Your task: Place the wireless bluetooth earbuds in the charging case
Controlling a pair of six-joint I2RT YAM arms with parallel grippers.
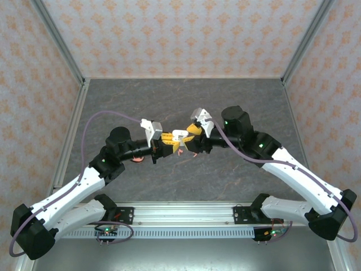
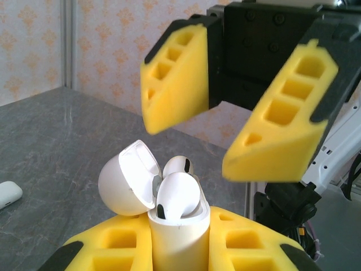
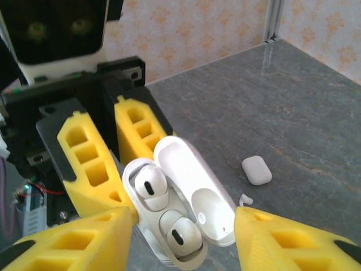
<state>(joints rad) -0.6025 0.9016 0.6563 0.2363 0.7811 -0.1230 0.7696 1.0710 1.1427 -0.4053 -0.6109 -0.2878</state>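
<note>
The white charging case (image 2: pixel 175 248) stands upright with my left gripper (image 2: pixel 179 223) shut on its body. Its lid (image 2: pixel 121 180) is swung open to the left. Two white earbuds (image 3: pixel 148 185) (image 3: pixel 181 236) sit in its wells, heads showing. My right gripper (image 3: pixel 183 217) is open just above the case, one yellow finger on each side and neither one holding anything. In the top view the case (image 1: pixel 180 134) hangs above mid-table between the left gripper (image 1: pixel 165 141) and the right gripper (image 1: pixel 190 137).
A second white case (image 3: pixel 256 169), closed, lies on the grey tabletop with a loose white earbud (image 3: pixel 245 199) near it. A small coral-red item (image 1: pixel 135 160) lies on the table by the left arm. Patterned walls enclose the table.
</note>
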